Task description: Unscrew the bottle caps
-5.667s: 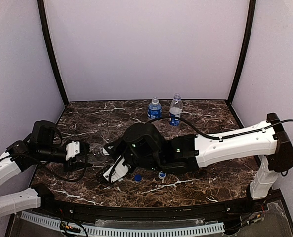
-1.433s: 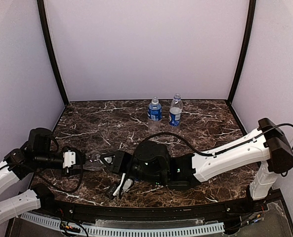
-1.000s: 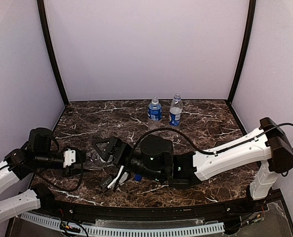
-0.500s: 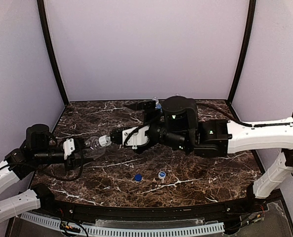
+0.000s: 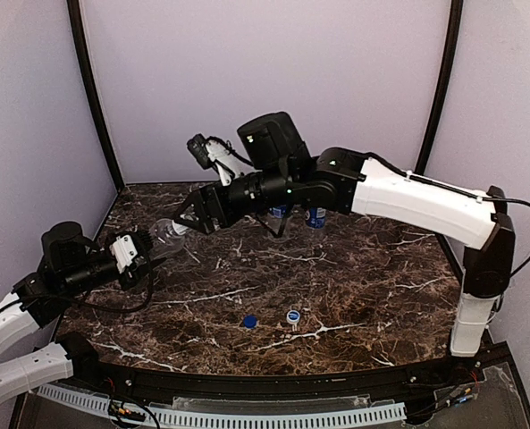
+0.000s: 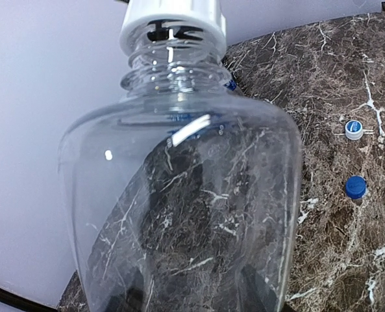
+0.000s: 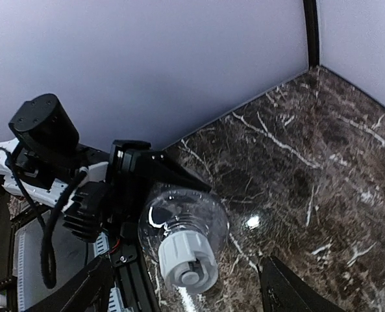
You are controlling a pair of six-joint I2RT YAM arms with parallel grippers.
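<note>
My left gripper [image 5: 145, 251] is shut on the body of a plain clear bottle [image 5: 162, 235], held tilted above the table's left side. The bottle fills the left wrist view [image 6: 179, 195], with its white cap [image 6: 173, 25] on at the top. In the right wrist view that cap [image 7: 187, 261] points at the camera, and my right gripper [image 7: 187, 273] stands open around it, fingers [image 7: 91, 289] well apart from it on both sides. From above, the right gripper [image 5: 196, 217] sits just off the bottle's mouth. Two loose caps lie on the table, one blue [image 5: 248, 320] and one white-rimmed [image 5: 292, 316].
Two bottles with blue labels [image 5: 279, 213] [image 5: 315, 217] stand at the back, partly hidden behind the right arm. The marble table [image 5: 363, 277] is walled by lilac panels. The loose caps also show in the left wrist view, white-rimmed cap [image 6: 353, 129] and blue cap [image 6: 355, 187].
The right arm rose from the table's front and swung up and back to the bottle's cap. The left arm lifted and tilted the bottle toward it. The right jaws opened wide.
</note>
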